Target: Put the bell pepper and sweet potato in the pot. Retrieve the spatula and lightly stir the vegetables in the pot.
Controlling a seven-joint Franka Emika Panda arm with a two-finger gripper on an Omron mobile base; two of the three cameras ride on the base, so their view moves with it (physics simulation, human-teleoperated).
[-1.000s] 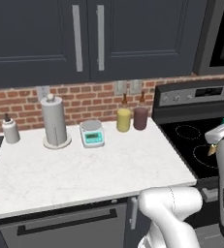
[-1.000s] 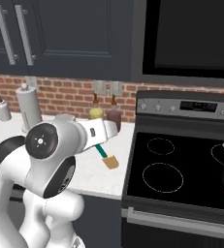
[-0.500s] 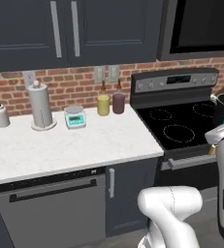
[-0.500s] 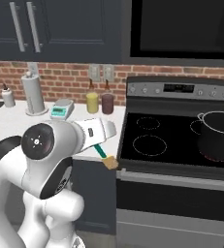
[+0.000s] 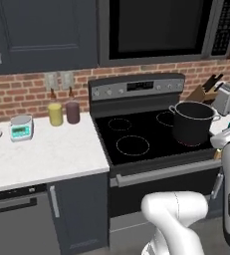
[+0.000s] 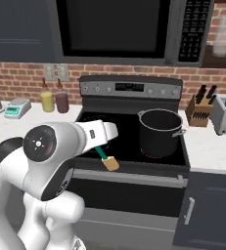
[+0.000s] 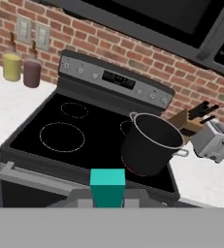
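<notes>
Holding the spatula (image 6: 106, 157) near the pot (image 6: 159, 132).
Gripper (image 6: 101, 146) seems clamped on its teal handle; tan head points down, away from the pot.

The tall dark metal pot (image 6: 159, 132) stands on the front right burner of the black glass stovetop (image 5: 136, 137), its mouth open from above. Left burners are bare. A wooden knife block (image 6: 199, 110) and silver toaster (image 6: 225, 114) stand just right; the dark microwave (image 6: 122, 27) limits overhead clearance
</notes>
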